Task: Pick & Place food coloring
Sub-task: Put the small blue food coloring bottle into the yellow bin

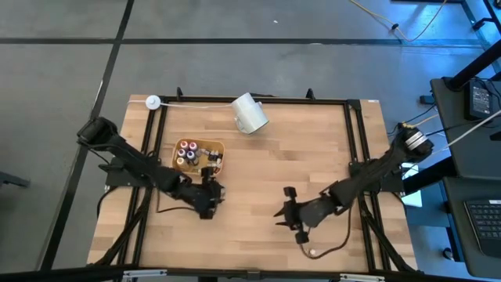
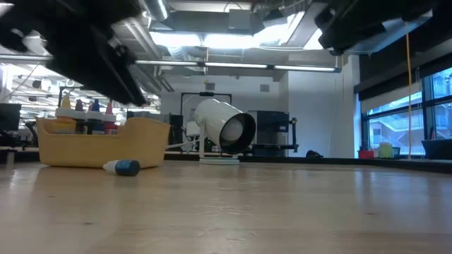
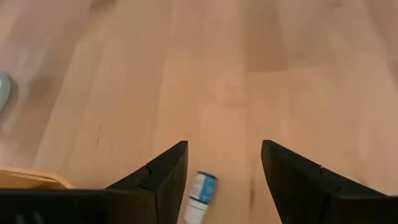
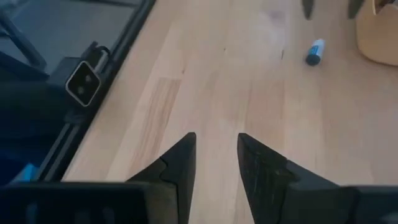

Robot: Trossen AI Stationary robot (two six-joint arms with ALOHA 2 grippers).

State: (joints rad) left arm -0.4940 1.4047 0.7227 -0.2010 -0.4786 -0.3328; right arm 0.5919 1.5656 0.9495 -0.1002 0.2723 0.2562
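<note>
One food coloring bottle (image 3: 200,195), whitish with a blue cap, lies on its side on the wooden table, just near of the yellow tray (image 2: 145,137). Several more bottles (image 1: 188,151) stand in that tray. My left gripper (image 3: 224,144) hangs open above the lying bottle, one finger on either side of it, closer to one finger and clear of both. My right gripper (image 4: 216,135) is over bare table at the near right, with a narrow gap between its fingers and nothing in it. The same bottle (image 4: 314,52) shows far ahead of it.
A white desk lamp stands at the far middle of the table, its mouth showing in the low view (image 2: 236,131). A black frame rail (image 4: 93,74) runs along the table's edges. Bare wood lies between the two grippers.
</note>
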